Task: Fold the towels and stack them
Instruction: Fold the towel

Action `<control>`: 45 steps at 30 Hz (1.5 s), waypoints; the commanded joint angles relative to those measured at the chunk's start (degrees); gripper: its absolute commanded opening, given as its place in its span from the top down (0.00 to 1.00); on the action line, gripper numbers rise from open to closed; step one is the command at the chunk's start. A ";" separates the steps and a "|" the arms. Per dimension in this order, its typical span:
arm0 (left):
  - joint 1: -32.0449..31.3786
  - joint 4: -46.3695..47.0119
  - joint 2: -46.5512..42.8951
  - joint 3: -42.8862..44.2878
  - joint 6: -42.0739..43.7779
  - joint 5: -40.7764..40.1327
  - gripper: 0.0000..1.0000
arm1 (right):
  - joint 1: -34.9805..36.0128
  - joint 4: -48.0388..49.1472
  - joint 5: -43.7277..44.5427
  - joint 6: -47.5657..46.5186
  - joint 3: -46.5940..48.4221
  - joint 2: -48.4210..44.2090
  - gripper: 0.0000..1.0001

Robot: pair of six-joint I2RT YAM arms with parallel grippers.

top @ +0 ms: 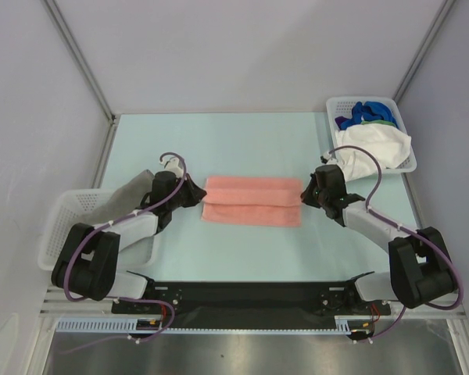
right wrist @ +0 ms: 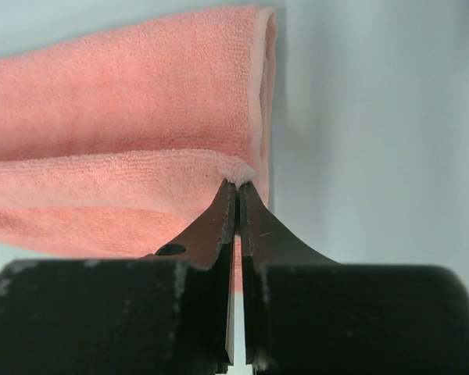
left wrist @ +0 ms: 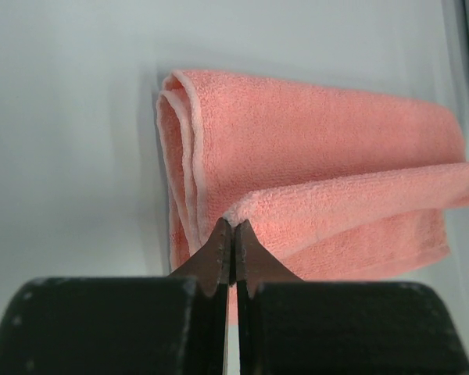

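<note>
Salmon pink towel lies folded lengthwise on the pale table, stretched between the two pincers. The left pincer is clamped tight on the loose upper layer at the towel's left end, its tips meeting on the cloth edge. In the wrist view, the rounded folds of that end show just beyond the tips and to their left. The right pincer is likewise closed, nipping a puckered corner of the same upper layer at the opposite end.

Behind the left pincer, beside its arm, a grey towel drapes out of a white lattice basket. Beyond the right pincer, at the table's far corner, a second basket holds a white towel, with a blue towel heaped behind it.
</note>
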 commanded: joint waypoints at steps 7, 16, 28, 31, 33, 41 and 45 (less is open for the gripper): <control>-0.21 2.09 -0.87 -1.21 1.85 -1.54 0.98 | 1.24 1.05 2.68 0.13 -2.86 -1.34 1.00; -0.91 3.06 -1.92 -4.20 0.97 -0.39 0.86 | 2.38 1.23 2.76 0.04 -5.40 -3.44 0.72; -1.26 -5.72 -15.97 -4.64 1.85 -2.77 0.76 | 2.90 -4.75 4.34 0.56 -4.44 -12.15 0.51; -1.88 -7.22 -16.43 -2.02 1.76 -2.77 0.76 | 3.78 -5.45 4.69 0.83 -2.77 -11.36 0.51; -2.58 -7.75 -15.03 -0.52 2.11 -2.59 0.75 | 4.48 -5.63 4.87 1.00 -1.63 -10.31 0.51; -5.74 -13.02 -5.53 3.96 -1.31 -14.44 0.66 | 8.88 -5.02 4.35 1.01 2.76 -1.18 0.52; -6.36 -18.37 -0.01 7.57 -3.16 -20.08 0.62 | 10.11 -4.49 2.07 -0.84 5.84 6.55 0.54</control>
